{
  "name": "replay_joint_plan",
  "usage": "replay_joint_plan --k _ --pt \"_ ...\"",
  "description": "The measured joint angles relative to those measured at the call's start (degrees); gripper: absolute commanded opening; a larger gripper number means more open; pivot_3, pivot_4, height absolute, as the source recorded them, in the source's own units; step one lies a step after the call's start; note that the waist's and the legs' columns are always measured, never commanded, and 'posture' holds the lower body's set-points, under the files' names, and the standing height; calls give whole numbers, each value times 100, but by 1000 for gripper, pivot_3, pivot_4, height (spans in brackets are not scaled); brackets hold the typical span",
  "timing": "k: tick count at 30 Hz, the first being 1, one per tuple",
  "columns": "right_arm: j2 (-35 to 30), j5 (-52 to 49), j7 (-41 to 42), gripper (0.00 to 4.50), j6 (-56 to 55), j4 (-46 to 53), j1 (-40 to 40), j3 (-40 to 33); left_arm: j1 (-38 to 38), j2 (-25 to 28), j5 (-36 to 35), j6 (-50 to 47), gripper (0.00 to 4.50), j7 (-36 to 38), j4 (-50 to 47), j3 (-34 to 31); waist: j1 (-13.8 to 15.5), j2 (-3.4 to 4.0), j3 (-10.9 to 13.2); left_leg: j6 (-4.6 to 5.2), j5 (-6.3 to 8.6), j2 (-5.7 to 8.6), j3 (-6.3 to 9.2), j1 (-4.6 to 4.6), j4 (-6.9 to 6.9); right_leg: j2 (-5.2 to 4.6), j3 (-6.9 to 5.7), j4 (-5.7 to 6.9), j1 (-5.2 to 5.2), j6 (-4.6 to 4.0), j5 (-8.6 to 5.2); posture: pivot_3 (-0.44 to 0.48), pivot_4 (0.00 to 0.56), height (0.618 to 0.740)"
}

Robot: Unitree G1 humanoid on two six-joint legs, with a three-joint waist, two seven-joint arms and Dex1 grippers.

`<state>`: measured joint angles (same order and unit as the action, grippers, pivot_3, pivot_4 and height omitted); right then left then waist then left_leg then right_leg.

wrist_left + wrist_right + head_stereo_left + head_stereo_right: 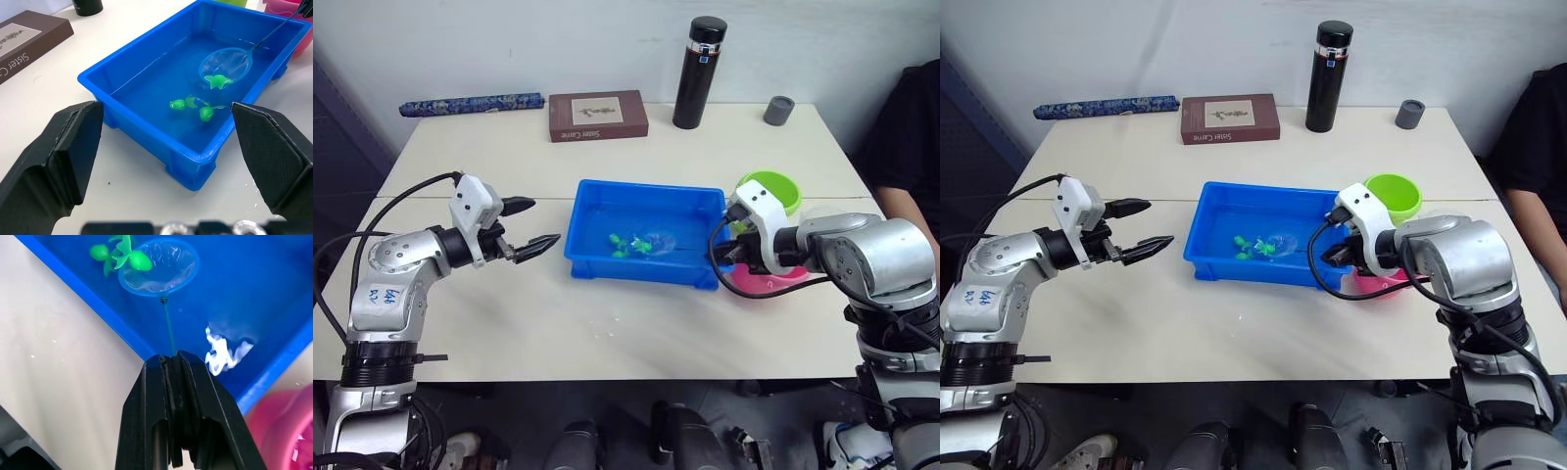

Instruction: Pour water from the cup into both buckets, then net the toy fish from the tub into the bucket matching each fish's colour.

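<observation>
Right claw pinches net handle; left claw gapes empty.

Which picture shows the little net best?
The left wrist view: the net shows whole, hoop and handle, with a green fish at its rim. The right wrist view shows it too, from behind the right gripper. The eye views show it tiny.

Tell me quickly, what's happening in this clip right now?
The right gripper is shut on the thin handle of the net, whose hoop sits in the water of the blue tub with one green fish at its rim. Two more green fish float beside it. The left gripper hangs open over the table left of the tub. The pink bucket and green bucket stand right of the tub.
</observation>
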<state>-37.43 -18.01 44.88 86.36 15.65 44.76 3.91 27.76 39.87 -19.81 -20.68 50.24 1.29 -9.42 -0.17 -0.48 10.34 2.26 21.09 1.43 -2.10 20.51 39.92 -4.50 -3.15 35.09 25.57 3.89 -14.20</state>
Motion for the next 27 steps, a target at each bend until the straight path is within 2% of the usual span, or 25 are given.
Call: replay_joint_plan --k 7,15,23,27 --pt "-63 -200 -255 0 -245 -51 110 -248 224 -46 2 145 4483 83 204 82 6 0 0 1 1 1 0 2 -1 0 -1 -3 0 0 0 0 150 740" --pt "-232 -364 -311 0 -781 -48 -164 -466 423 -54 14 259 4483 177 422 159 5 0 0 1 1 1 -1 2 -1 0 -1 -3 0 1 0 0 150 740" --pt "-523 -428 -380 0 -1013 -131 -312 -1277 602 -66 16 328 4483 246 557 244 13 0 0 2 1 0 0 3 -1 0 -2 -4 0 1 1 0 150 740" --pt "-874 -313 -594 0 -1439 -793 -387 -1907 925 -118 24 402 4483 314 842 339 30 0 0 3 1 1 -1 5 -1 -1 -2 -6 0 1 1 0 150 740"
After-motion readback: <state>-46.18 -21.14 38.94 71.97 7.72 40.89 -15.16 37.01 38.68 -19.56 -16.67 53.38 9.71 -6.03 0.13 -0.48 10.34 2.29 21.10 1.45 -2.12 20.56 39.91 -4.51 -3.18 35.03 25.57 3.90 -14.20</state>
